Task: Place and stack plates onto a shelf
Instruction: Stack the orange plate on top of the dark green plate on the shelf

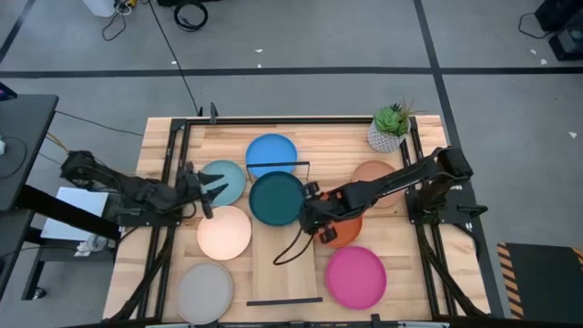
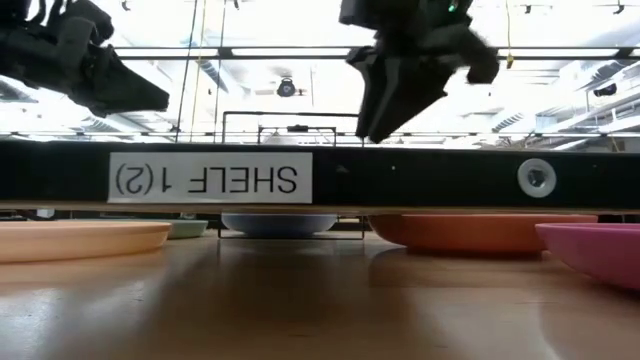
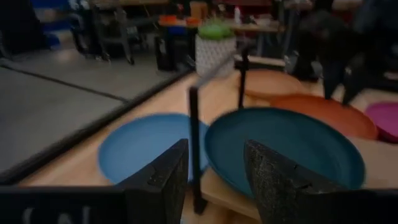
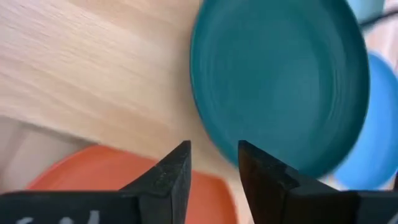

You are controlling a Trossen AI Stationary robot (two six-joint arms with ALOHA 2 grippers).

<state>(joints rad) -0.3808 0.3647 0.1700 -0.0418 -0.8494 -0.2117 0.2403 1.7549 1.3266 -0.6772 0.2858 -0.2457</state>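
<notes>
The shelf [image 1: 287, 269] is a light-wood plank with black wire frames, lying lengthwise at mid-table. The dark teal plate [image 1: 276, 198] rests flat on its far part. Around it lie the blue [image 1: 271, 153], light teal [image 1: 228, 182], cream [image 1: 224, 231], grey [image 1: 205, 290], magenta [image 1: 355, 276], orange [image 1: 344, 232] and tan [image 1: 373, 171] plates, all flat on the table. My left gripper [image 1: 214, 189] hovers open over the light teal plate. My right gripper [image 1: 310, 214] hangs open above the dark teal plate's right rim [image 4: 211, 137] and the orange plate [image 4: 99, 171].
A white-potted green plant [image 1: 390, 128] stands at the far right corner. The shelf's far wire frame [image 3: 194, 143] rises between the blue plate [image 3: 140, 146] and the dark teal plate [image 3: 286, 146]. Black frame rails [image 1: 168, 173] run along the table's sides.
</notes>
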